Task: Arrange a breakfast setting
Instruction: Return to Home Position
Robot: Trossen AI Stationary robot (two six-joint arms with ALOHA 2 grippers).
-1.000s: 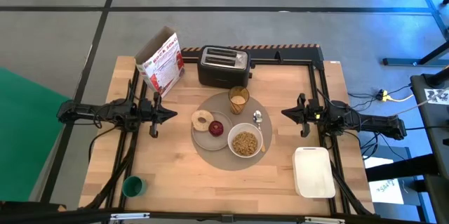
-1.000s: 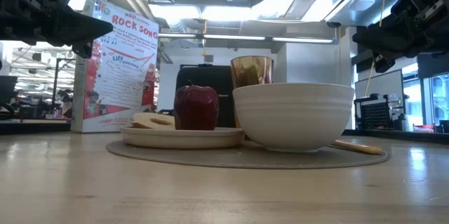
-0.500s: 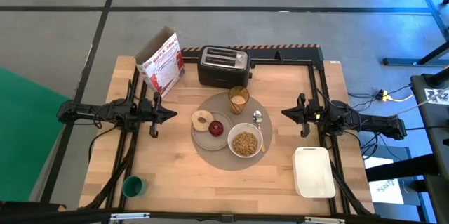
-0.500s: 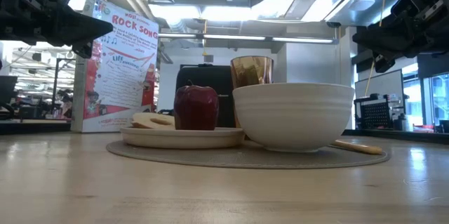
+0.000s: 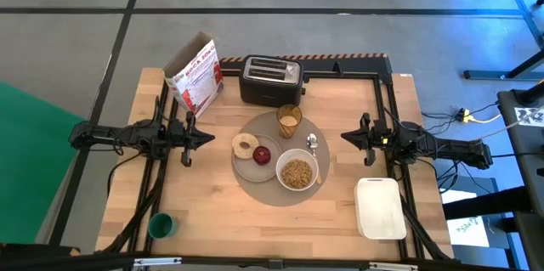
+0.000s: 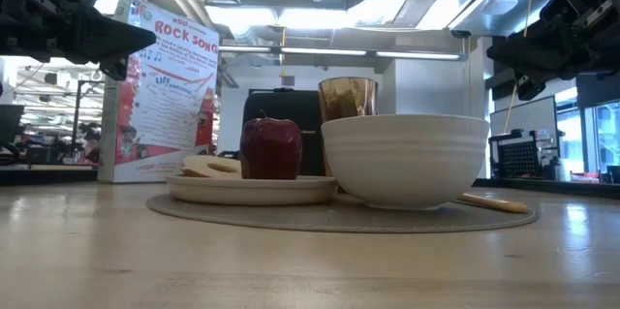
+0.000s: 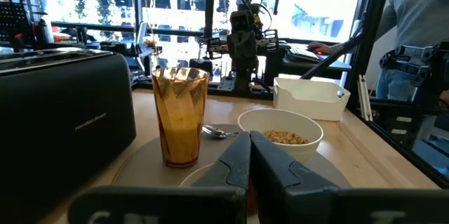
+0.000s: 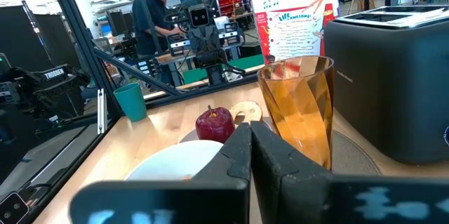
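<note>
My left gripper (image 5: 206,138) and right gripper (image 5: 345,138) both hang closed and empty, one each side of the large round grey mat (image 5: 255,189), which carries the white bowl (image 5: 278,173), amber translucent cup (image 5: 289,119) and metal spoon (image 5: 312,143). I judge the setting complete; nothing remains to be done.

The round mat (image 5: 259,189) is plain grey, and the small plate (image 5: 246,167) on it is a lighter grey. The bowl (image 6: 405,159) is white with faint horizontal ridges, and its cereal (image 5: 297,174) is tan-brown. The cup (image 7: 180,115) is translucent amber with angular facets. The apple (image 6: 271,146) is deep red and the ring-shaped bread (image 5: 246,144) pale beige. The spoon (image 5: 311,143) has a silvery head; its handle looks yellowish, though little of it shows. The toaster (image 5: 270,80) is black. The cereal box (image 5: 197,76) is red and white with coloured lettering. The tray (image 5: 380,207) is white, the small cup (image 5: 161,224) green, and the table (image 5: 212,211) light wood grain.
</note>
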